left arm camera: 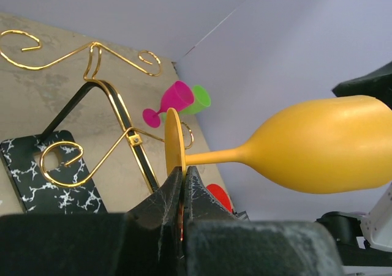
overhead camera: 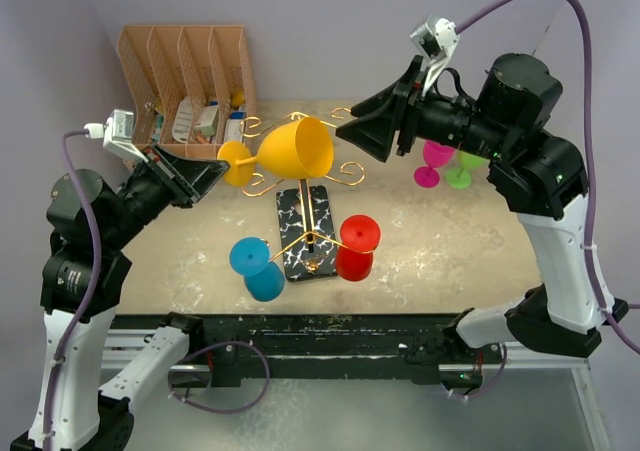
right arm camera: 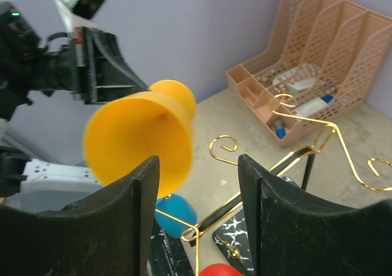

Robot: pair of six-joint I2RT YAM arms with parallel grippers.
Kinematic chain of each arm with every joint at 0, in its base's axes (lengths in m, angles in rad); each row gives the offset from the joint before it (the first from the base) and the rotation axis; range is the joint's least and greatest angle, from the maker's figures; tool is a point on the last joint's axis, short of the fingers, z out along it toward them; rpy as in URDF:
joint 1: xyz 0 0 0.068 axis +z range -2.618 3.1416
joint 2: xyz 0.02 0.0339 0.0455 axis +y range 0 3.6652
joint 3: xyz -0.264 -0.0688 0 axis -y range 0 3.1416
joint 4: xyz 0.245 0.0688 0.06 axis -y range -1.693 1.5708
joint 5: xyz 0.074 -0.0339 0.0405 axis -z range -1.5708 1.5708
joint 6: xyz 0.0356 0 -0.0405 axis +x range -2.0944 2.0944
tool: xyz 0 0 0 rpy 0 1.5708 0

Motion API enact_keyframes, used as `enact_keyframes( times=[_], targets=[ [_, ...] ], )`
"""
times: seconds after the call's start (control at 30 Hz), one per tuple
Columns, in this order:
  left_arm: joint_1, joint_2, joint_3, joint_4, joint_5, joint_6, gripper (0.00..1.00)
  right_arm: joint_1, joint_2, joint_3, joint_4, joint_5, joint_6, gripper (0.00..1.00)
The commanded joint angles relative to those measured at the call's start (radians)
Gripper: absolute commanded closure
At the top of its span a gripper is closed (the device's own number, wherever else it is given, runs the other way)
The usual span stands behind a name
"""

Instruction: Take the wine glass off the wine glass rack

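Arms (overhead camera: 560, 251) white-black, cables (overhead camera: 587, 111) purple — left pincer (left arm camera: 182, 177), right pincer (right arm camera: 198, 166) black.

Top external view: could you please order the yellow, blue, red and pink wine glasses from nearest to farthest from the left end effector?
1. Yellow wine glass: foot pinched in the left end effector.
2. Blue wine glass: front, left of centre.
3. Red wine glass: front, right of centre.
4. Pink wine glass: far right.
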Motion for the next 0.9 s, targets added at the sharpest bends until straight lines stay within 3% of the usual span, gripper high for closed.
enact_keyframes(
  times=[0.0,0.87],
  targets=[
    [0.004,0.028,0.034,-0.022,-0.018,0.055,1.00,0.001,-0.017,0.019,0.067,-0.109,0.044,0.44],
    [0.004,0.054,0.046,0.026,0.014,0.028,1.00,0.017,0.081,-0.024,0.042,-0.121,0.013,0.50]
  ],
)
